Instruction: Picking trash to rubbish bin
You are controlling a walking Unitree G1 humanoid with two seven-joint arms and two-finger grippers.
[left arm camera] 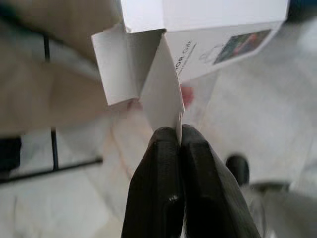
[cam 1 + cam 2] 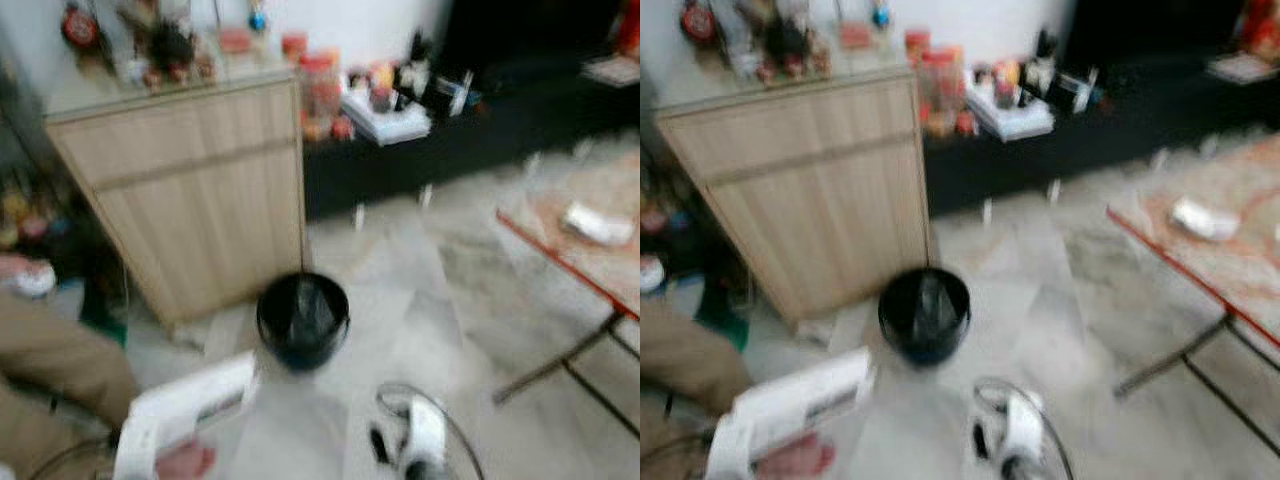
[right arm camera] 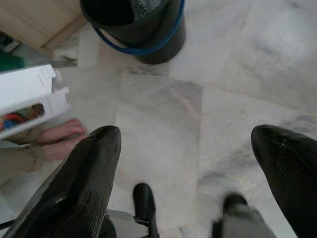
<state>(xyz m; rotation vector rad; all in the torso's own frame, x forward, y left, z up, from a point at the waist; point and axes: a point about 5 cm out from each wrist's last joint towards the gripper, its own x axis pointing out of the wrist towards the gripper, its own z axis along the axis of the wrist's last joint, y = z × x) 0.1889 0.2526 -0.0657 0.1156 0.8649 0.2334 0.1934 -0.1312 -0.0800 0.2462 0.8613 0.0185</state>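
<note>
— Two black fingers pressed tight together, that's the left gripper, and pinched between their tips is a flap of the white, flat cardboard box. Thin card, matt, one end open with its flaps splayed; there's small grey print and a little colour picture on one face.

— And the other arm?

— The right gripper hangs high over the floor with its two glossy, rounded black fingers spread wide apart, nothing between them.

— Where's the bin from here?

— The round black plastic bucket with a blue rim band stands on the floor just ahead, near the corner of the pale wood-grain cabinet. It has a dark liner and something grey inside, too blurred to name. The box is held to the robot's left, short of the bucket and above the floor.

— What's the floor like?

— Polished grey-white marble tiles, veined, quite shiny. A person's bare foot rests on it just below the box, beside a tan trouser leg.

— The rest of the room?

— A long, low black unit crowded with jars and bottles along the wall, and to the right a folding table with an orange edge and thin dark metal legs, a white crumpled thing lying on top.
</note>
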